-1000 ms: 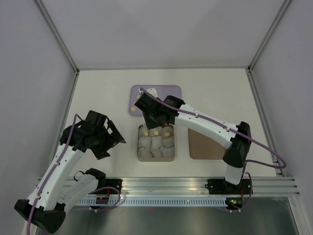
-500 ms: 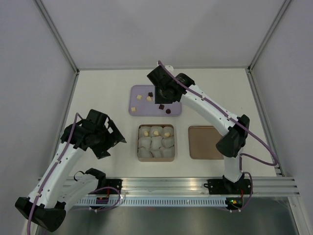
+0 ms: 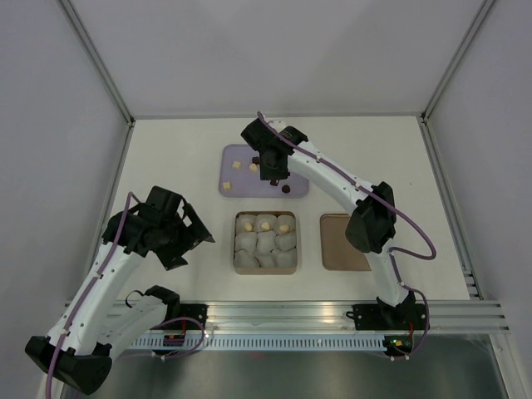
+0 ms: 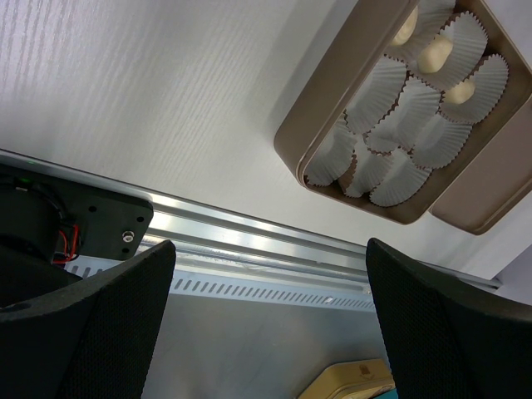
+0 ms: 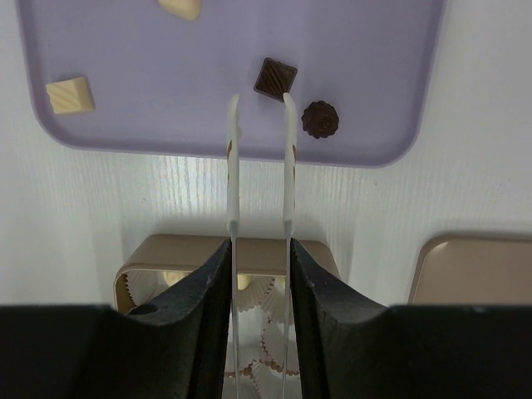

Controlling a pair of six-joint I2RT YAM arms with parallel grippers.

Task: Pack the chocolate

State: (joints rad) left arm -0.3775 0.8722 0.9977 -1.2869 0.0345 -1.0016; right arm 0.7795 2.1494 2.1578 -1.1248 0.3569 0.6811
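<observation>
Chocolate pieces lie on a purple tray (image 3: 295, 158): three tan (image 3: 237, 165) and three dark (image 3: 286, 189). The right wrist view shows a dark square piece (image 5: 275, 78), a dark round one (image 5: 320, 120) and a tan cube (image 5: 69, 95). My right gripper (image 3: 270, 170) is over the tray, shut on white tweezers (image 5: 232, 166). The tweezer tips are apart and empty, just short of the dark square. A tan box (image 3: 234, 243) holds white paper cups, three in its back row with tan pieces (image 3: 265, 225). My left gripper (image 3: 187, 237) is open and empty, left of the box.
The flat brown lid (image 3: 337, 249) lies right of the box, partly under the right arm. An aluminium rail (image 3: 283, 312) runs along the near edge. Walls enclose the table on three sides. The left wrist view shows the box (image 4: 332, 91) and the rail (image 4: 249, 241).
My right arm has swung from above the box's back row to the purple tray, then shifted slightly left over it. The left arm has not moved.
</observation>
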